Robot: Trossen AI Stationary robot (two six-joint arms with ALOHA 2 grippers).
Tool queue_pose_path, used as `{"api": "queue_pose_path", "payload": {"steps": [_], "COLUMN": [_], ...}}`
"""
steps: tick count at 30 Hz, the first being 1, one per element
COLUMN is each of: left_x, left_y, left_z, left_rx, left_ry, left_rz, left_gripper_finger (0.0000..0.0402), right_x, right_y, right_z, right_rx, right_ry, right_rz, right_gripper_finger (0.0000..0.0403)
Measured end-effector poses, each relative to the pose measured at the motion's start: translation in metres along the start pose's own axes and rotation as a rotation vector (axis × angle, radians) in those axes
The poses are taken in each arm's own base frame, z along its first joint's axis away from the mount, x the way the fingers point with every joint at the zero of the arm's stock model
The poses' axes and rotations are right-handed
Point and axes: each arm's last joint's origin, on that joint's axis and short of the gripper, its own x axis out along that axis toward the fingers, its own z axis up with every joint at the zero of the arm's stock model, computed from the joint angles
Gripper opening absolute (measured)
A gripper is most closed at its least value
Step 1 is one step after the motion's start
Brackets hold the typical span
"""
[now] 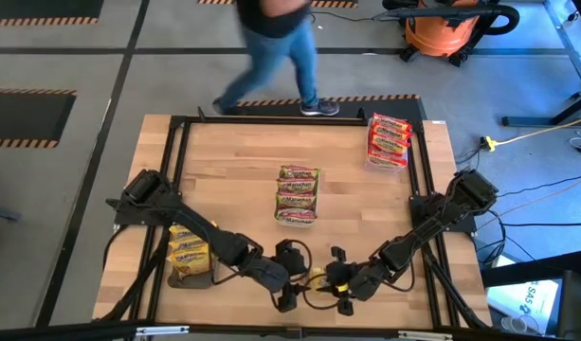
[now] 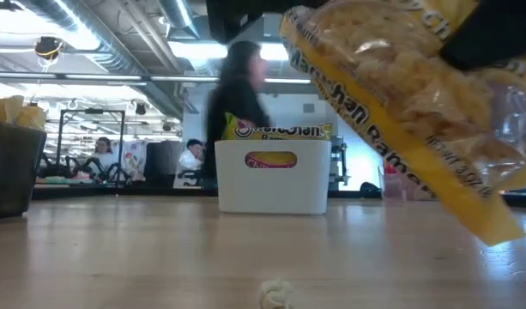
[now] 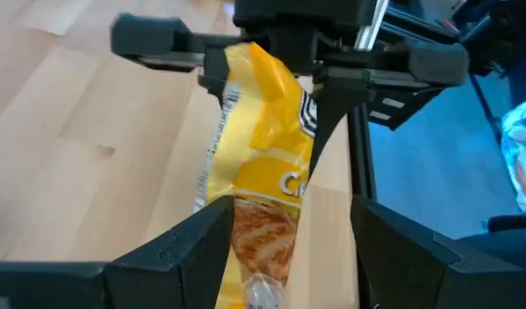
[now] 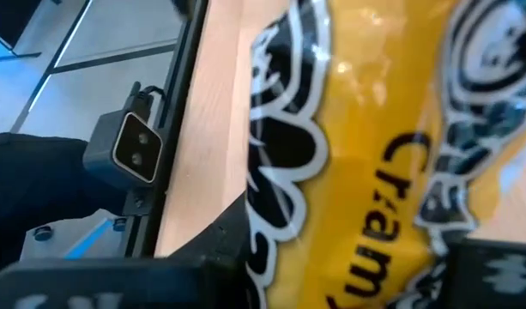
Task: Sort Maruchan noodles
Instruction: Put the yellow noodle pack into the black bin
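Observation:
A yellow Maruchan packet (image 1: pixel 318 276) hangs in the air between my two grippers near the middle of the table's near edge. My right gripper (image 1: pixel 345 279) is shut on it. My left gripper (image 1: pixel 288 277) is open. In the left wrist view its fingers (image 3: pixel 160 253) stand on either side of the packet's near end (image 3: pixel 263 232), and bare wood shows between the packet and one finger. In the low view the packet (image 2: pixel 400 112) is tilted, well above the tabletop. Other yellow packets (image 1: pixel 189 251) lie stacked at the near left, green ones (image 1: pixel 298 194) in the middle, red ones (image 1: pixel 389 140) at the far right. My right gripper pinches the yellow packet between its two fingers at one end (image 3: pixel 258 69), slanting down from the table's right. The wrapper fills the space between its fingers (image 4: pixel 202 253) in its own wrist view. The packet is lifted clear of the table and tilted.
A white bin (image 2: pixel 271 193) holds the middle stack, and a dark bin (image 2: pixel 9 167) stands at the left. A small crumb (image 2: pixel 278 293) lies near the low camera. A person (image 1: pixel 271 47) walks past the far edge. Bare wood lies between the stacks.

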Motion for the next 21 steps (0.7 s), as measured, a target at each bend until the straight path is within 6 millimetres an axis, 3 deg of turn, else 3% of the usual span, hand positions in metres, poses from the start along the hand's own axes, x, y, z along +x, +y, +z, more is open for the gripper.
{"api": "queue_pose_path", "payload": {"steps": [11, 21], "left_x": [-0.003, 0.016], "left_y": [0.002, 0.000], "left_z": [0.004, -0.007], "left_rx": [0.007, 0.012], "left_ry": [-0.033, 0.001], "left_rz": [0.038, -0.041], "left_gripper_finger": [0.0231, 0.0231], "right_x": [0.000, 0.000], "right_y": [0.001, 0.002], "right_z": [0.000, 0.002], "right_rx": [0.001, 0.008], "right_ry": [0.011, -0.023], "right_rz": [0.021, 0.014], "right_gripper_finger": [0.0101, 0.0101]}}
